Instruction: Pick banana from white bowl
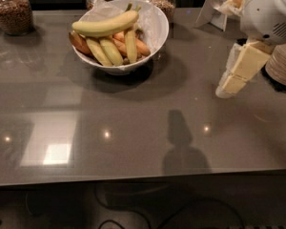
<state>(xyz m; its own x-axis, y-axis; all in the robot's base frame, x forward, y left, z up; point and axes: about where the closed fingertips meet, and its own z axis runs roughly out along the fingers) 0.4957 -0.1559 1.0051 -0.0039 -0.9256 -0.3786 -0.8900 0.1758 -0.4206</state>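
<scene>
One banana [105, 25] lay topmost in the white bowl [158, 26] at far left, while your gripper [228, 88] hung well apart over the right side of the table [133, 128]; it stood fully open.

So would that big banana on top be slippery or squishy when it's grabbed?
Probably firm: the banana looks greenish and smooth, so maybe a bit slick. It lies loose across smaller bananas in the white bowl, so it could rock or slide if nudged. The gripper hangs well away, above the table.
</scene>
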